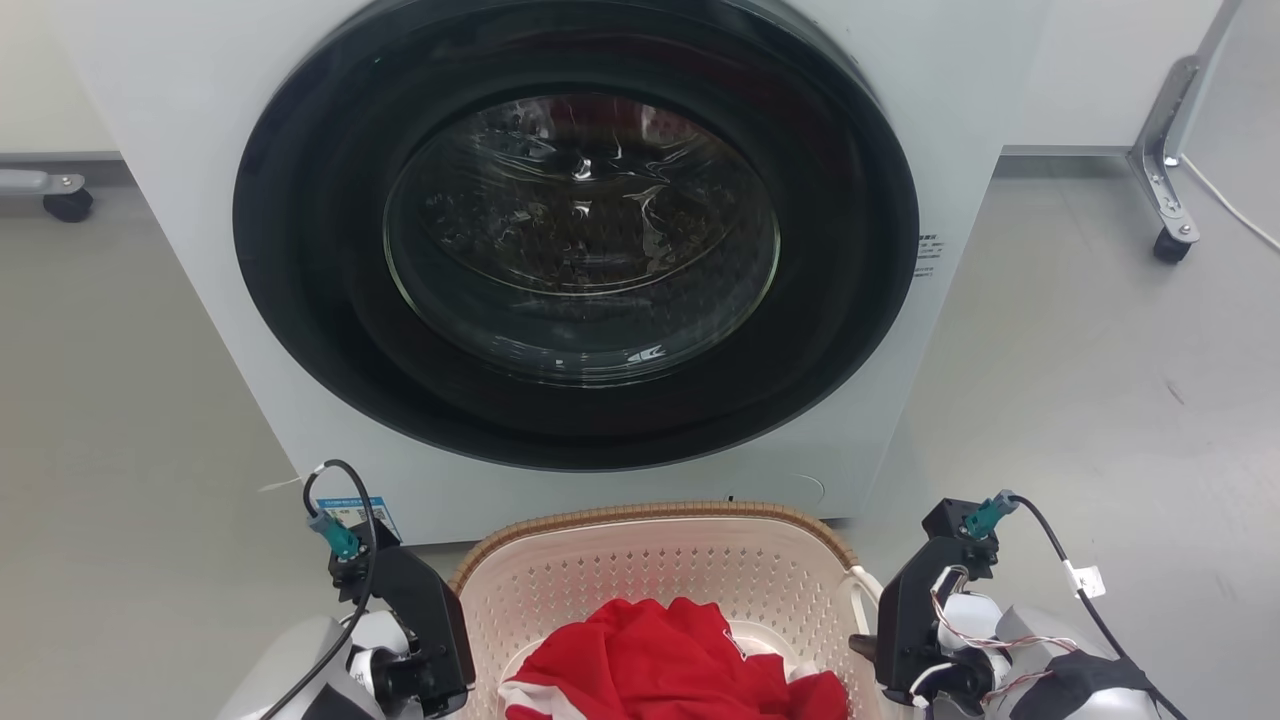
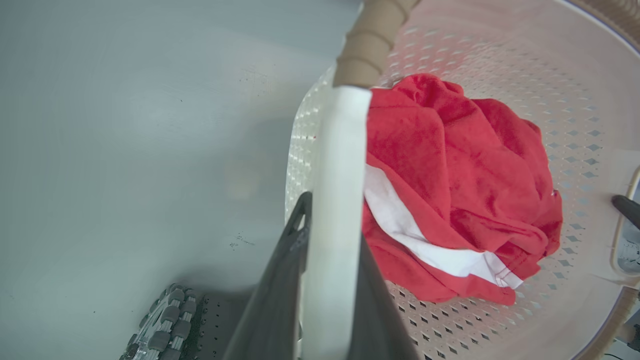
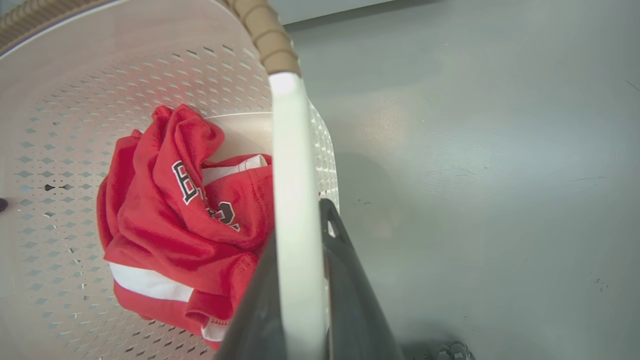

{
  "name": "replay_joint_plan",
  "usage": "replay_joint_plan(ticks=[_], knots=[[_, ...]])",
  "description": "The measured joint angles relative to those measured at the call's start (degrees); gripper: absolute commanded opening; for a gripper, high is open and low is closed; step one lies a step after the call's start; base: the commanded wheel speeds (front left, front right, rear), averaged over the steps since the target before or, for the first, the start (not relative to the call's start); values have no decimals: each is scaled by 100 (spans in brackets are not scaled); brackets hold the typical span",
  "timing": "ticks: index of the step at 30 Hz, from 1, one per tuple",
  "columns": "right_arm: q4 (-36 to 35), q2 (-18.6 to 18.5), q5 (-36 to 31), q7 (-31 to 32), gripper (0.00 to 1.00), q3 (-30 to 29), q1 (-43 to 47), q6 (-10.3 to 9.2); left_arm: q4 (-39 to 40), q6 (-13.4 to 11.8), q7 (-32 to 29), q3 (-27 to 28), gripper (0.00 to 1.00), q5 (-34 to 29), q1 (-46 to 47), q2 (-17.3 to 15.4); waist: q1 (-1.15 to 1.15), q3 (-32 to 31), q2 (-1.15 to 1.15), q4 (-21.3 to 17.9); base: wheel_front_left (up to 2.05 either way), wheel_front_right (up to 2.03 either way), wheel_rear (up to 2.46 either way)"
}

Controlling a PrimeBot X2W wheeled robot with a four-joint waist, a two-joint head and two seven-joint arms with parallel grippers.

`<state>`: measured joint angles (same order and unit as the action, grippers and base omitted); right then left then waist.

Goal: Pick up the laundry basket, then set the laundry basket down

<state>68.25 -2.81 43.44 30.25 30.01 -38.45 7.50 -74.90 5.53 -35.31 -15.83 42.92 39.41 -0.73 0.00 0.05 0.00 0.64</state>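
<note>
The laundry basket (image 1: 650, 580) is just in front of the washing machine (image 1: 580, 250). The left hand (image 2: 327, 220) and right hand (image 3: 300, 220) each pinch a white side handle (image 2: 336, 150). It looks light and stiff, holding one red shirt (image 2: 450, 165).

A white washing machine (image 1: 170, 200) stands on a smooth grey floor (image 1: 1100, 400), its round dark door (image 1: 300, 300) shut and its glass window (image 1: 580, 240) catching glints of light. A pale wall (image 1: 50, 70) runs behind. At the right a metal leg (image 1: 1160, 160) rests on a black wheel (image 1: 1171, 246), a white cable (image 1: 1235, 210) beside it. Another wheel (image 1: 68, 204) sits at the left.
</note>
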Motion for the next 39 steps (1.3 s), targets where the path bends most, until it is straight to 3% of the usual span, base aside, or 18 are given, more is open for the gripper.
replay_joint_plan(ticks=[29,39], knots=[[-109,-16,276,92,0,214,35,-20,-3,-46,-32,-79,0,57,-79,-35,0,-26,1,-42,0,0,0],[-140,-18,302,-165,0,238,35,-20,12,-47,276,-140,0,36,-76,-33,0,28,1,-58,0,0,0]])
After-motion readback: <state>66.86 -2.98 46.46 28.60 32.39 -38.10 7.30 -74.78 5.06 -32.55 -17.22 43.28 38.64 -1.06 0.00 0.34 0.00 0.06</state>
